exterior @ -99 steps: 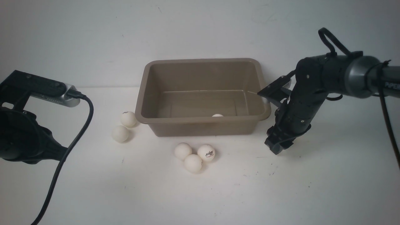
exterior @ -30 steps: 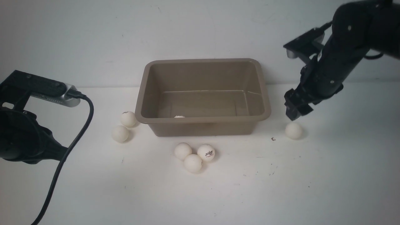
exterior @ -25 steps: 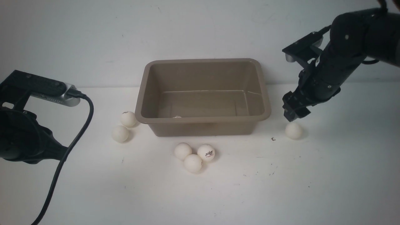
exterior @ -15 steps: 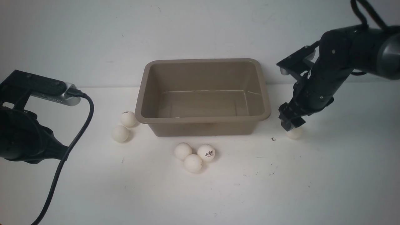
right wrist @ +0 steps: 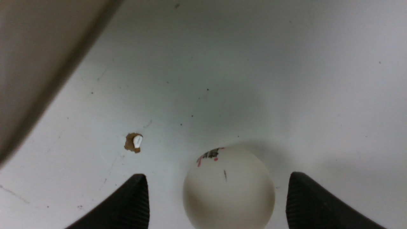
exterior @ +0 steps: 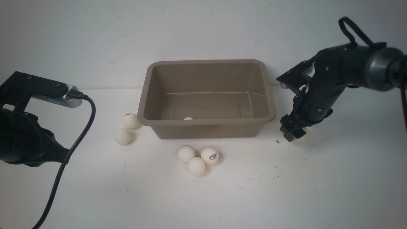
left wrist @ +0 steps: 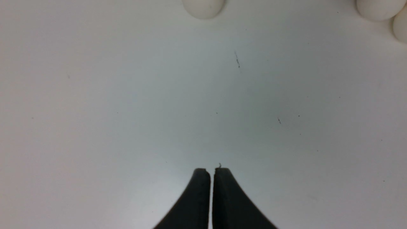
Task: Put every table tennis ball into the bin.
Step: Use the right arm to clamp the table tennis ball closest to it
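Your right fingers (right wrist: 133, 203) gape wide, holding nothing; the ball (right wrist: 229, 187) sits between them, touching neither

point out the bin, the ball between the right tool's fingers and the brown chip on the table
bin (exterior: 229, 121), front view, near rim
ball (right wrist: 229, 187), right wrist view, its middle
brown chip (right wrist: 133, 142), right wrist view, its middle

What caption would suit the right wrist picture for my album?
Right arm's open jaws flank a table tennis ball on the table, beside the bin.
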`<state>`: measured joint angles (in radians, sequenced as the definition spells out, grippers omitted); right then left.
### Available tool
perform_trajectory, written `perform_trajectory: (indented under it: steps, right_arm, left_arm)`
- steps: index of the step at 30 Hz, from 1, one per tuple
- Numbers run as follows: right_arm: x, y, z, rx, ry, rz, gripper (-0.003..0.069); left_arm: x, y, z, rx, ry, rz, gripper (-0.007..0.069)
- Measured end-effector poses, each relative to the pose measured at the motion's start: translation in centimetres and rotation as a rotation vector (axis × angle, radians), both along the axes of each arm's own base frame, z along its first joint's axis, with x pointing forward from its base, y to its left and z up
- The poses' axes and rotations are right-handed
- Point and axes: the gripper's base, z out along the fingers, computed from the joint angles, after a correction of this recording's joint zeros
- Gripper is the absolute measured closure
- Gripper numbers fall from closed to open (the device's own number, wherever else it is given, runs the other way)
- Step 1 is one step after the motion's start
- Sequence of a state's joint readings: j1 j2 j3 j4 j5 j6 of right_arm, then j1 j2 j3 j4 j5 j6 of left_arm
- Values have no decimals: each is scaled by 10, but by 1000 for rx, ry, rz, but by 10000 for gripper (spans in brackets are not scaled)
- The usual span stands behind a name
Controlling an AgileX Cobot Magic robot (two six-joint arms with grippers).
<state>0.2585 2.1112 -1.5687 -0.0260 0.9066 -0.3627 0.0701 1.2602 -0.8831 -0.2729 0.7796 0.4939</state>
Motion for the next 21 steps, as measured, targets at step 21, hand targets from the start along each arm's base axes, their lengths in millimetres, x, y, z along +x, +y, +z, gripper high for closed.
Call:
perform_trajectory:
  steps: [21]
  right_arm:
    - [13,-10,53,-91,-133,-57,300]
  left_arm:
    - [0,0,0,0,2,0,628]
